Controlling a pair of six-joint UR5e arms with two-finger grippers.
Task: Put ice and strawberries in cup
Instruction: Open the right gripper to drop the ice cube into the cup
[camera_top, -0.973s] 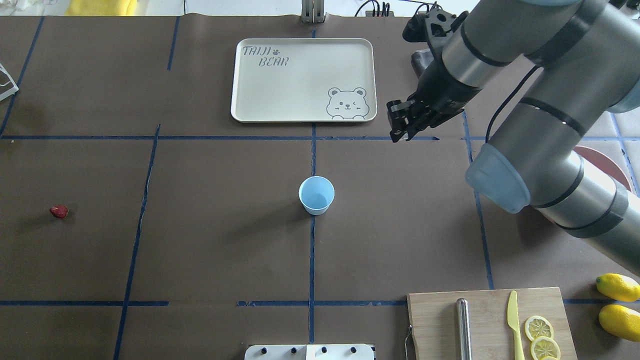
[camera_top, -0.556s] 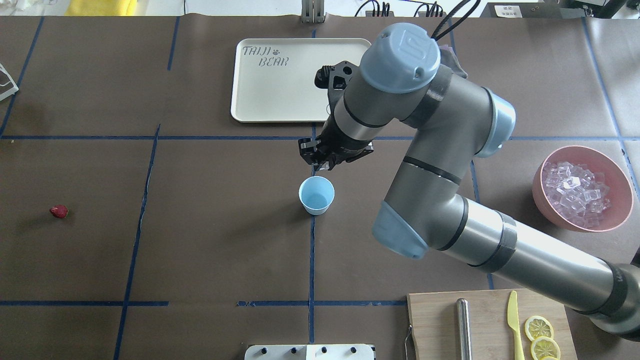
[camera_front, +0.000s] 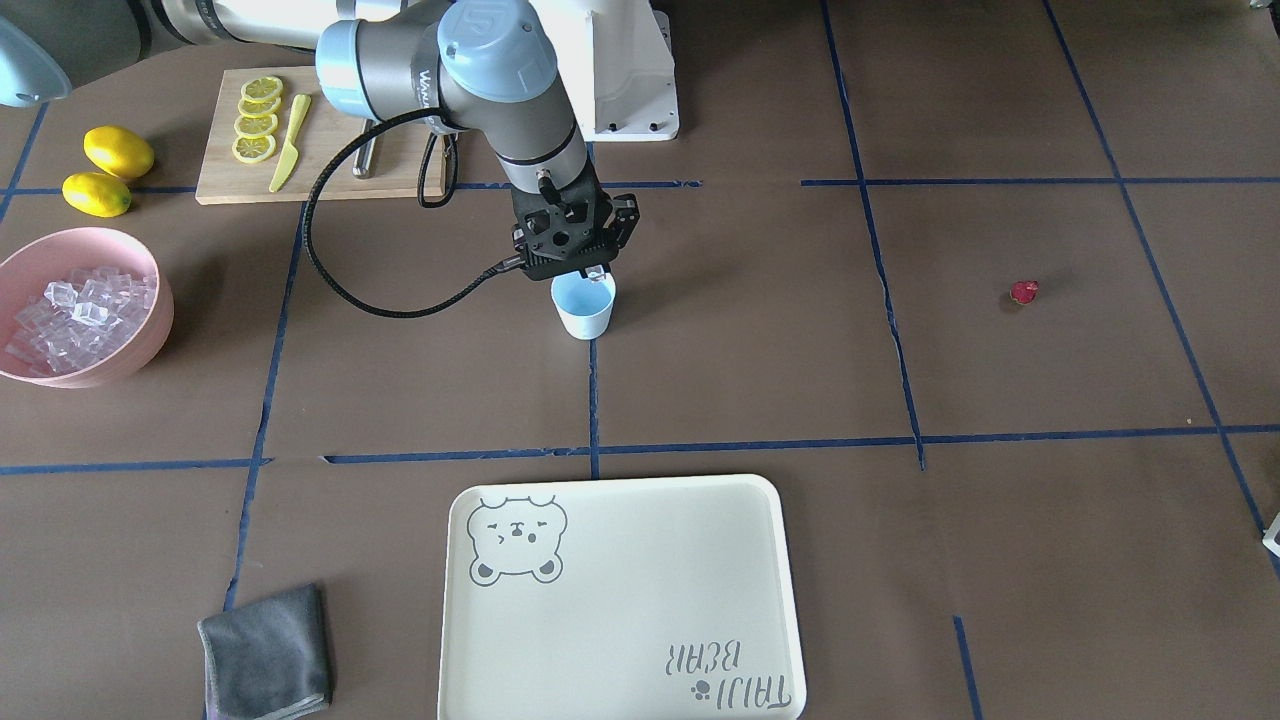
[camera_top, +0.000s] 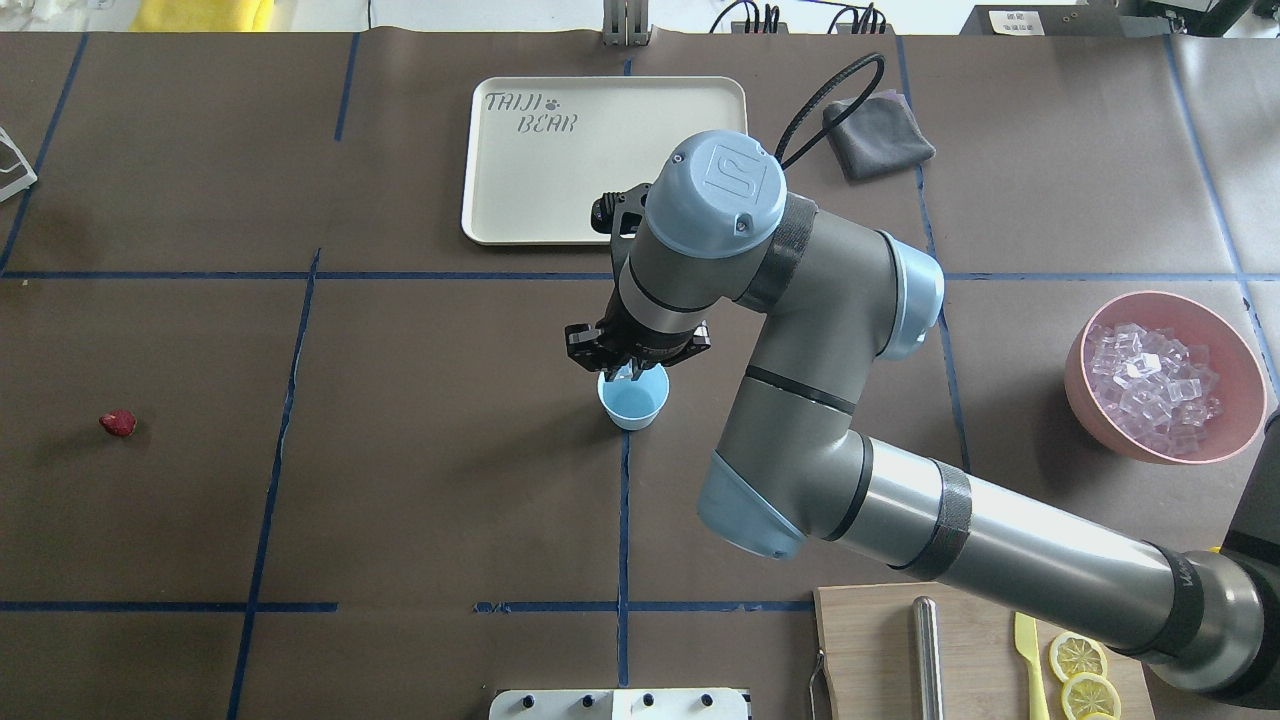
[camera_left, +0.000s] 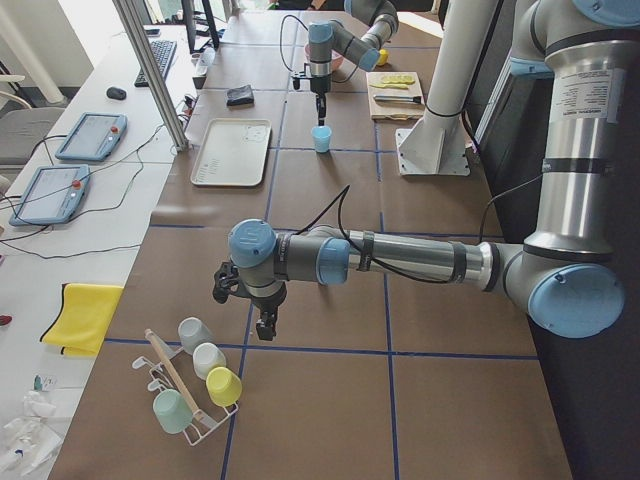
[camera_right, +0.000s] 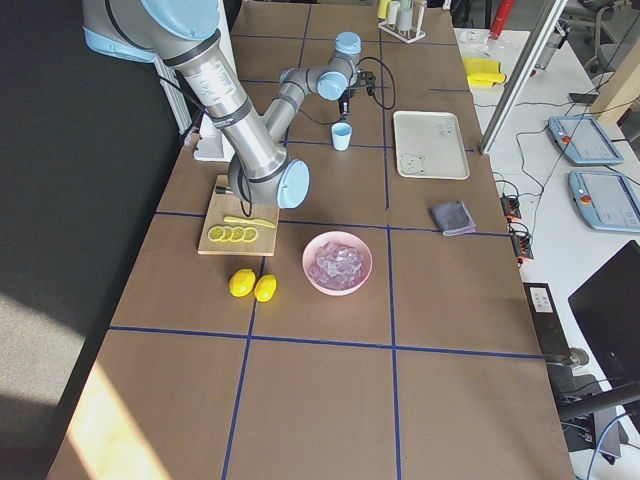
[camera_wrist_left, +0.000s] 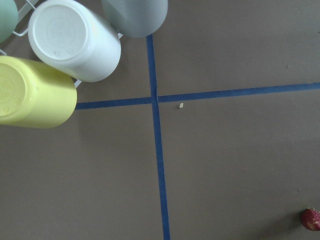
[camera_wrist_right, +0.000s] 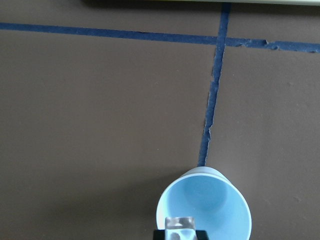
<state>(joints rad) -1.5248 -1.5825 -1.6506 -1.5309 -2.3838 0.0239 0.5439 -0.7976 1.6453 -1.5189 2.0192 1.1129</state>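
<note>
Brown table (camera_top: 400, 500): one blue cup (camera_top: 634, 406), one strawberry (camera_top: 118, 423), two lemons (camera_front: 118, 152), right hand (camera_top: 631, 374) tight around one ice cube (camera_wrist_right: 180, 223).

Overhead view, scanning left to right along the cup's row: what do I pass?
strawberry → cup → pink bowl holding ice cubes

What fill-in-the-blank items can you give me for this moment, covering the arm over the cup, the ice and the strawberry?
1. The right arm holds a clear ____ in its jaws, just over the cup.
2. The rest of the ice sits in a ____ bowl.
3. The strawberry lies on the table, far off to the robot's ____ of the cup.

Missing words: ice cube; pink; left.
</note>
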